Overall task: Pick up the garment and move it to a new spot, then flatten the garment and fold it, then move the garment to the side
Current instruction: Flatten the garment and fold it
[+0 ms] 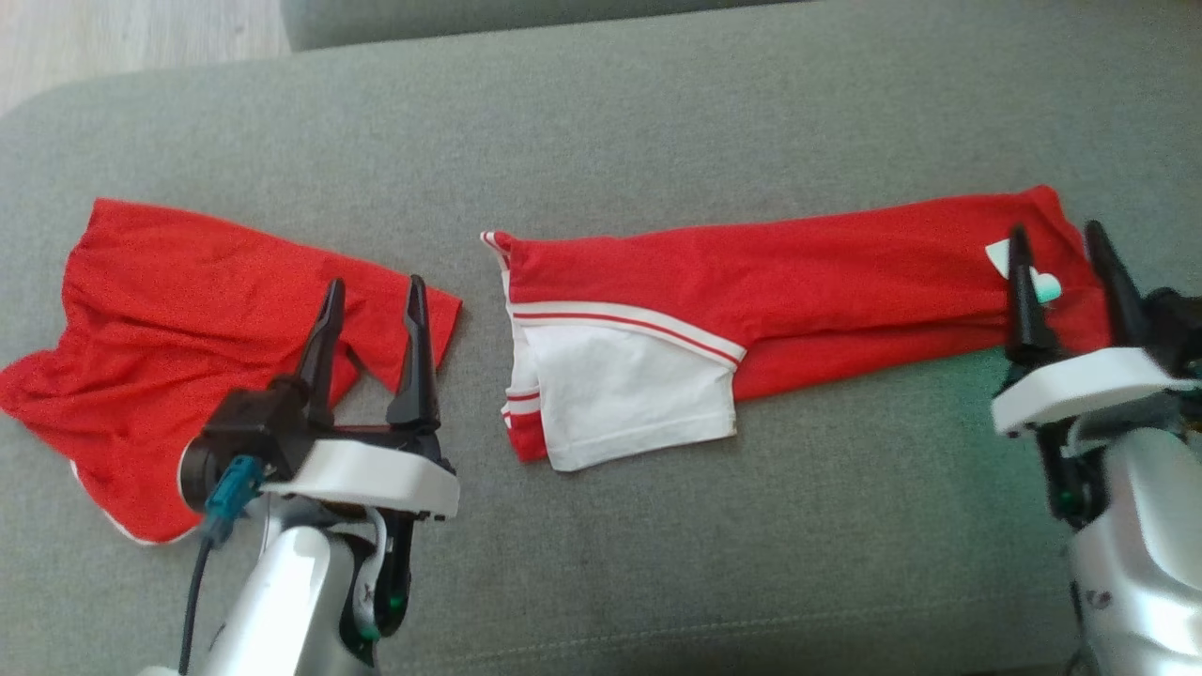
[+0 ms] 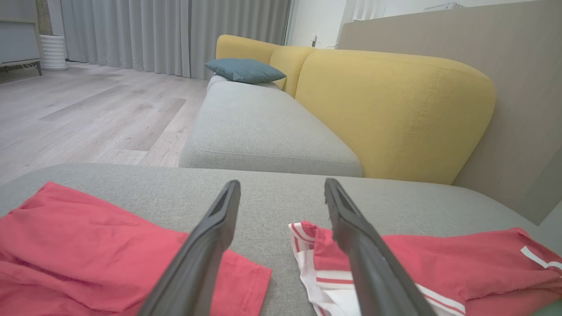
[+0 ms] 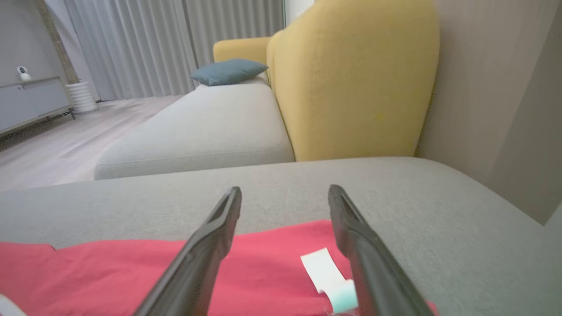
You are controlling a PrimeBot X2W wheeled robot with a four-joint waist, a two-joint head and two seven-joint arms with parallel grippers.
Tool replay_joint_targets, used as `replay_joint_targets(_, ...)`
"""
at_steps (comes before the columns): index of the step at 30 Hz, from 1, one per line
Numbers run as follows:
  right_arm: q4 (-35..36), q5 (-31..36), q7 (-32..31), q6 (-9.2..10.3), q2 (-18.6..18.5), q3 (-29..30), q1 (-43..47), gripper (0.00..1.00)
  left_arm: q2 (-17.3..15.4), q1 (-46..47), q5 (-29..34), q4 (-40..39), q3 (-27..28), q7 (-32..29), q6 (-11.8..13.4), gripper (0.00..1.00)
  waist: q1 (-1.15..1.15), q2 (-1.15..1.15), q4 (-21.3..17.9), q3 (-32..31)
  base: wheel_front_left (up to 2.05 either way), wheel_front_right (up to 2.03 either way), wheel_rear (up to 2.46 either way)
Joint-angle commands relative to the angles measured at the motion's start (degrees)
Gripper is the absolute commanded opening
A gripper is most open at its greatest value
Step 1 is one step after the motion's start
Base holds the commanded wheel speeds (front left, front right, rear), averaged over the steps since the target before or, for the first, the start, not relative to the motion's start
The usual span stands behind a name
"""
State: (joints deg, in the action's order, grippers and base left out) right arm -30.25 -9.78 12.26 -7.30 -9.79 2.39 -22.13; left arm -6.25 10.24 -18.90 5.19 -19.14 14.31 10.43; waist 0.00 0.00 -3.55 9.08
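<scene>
A long folded red garment (image 1: 845,272) with a white panel (image 1: 629,394) and red-and-white stripes lies across the grey seat (image 1: 657,563), from the middle to the right. My right gripper (image 1: 1055,228) is open over its right end, next to a white label (image 1: 1024,272). In the right wrist view the label (image 3: 322,270) lies on the red cloth (image 3: 263,272) between the open fingers of that gripper (image 3: 285,188). A second red garment (image 1: 188,319) lies rumpled at the left, and my left gripper (image 1: 375,282) is open over its right edge. Nothing is held.
In the left wrist view a yellow backrest (image 2: 386,109), another grey seat cushion (image 2: 263,127) with a blue pillow (image 2: 243,70), and a wooden floor (image 2: 88,109) lie beyond. A grey wall panel (image 3: 505,87) rises at the right.
</scene>
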Motion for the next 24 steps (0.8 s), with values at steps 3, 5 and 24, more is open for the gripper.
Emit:
replay_joint_targets(3, -1.3, 1.4, -3.2, -0.19, -0.3, 3.7, -3.2, 1.00, 1.0, 2.3, 1.9, -0.5, 3.5, 0.7, -2.0, 1.00, 0.00, 0.00, 0.7, 2.1, 0.00, 0.00, 0.00)
replay_joint_targets(5, -3.8, 1.6, -5.2, -0.19, 0.2, 6.9, -4.7, 1.00, 1.5, 2.7, 2.7, 0.1, 3.8, 0.7, -3.0, 1.00, 0.00, 0.00, 1.0, 3.2, 0.00, 0.00, 0.00)
replay_joint_targets(24, -19.0, 14.1, -13.3, -0.19, 1.7, 27.7, -18.2, 1.00, 3.2, 7.5, 6.5, 2.1, 6.3, 0.7, -6.6, 1.00, 0.00, 0.00, 3.0, 12.4, 0.00, 0.00, 0.00)
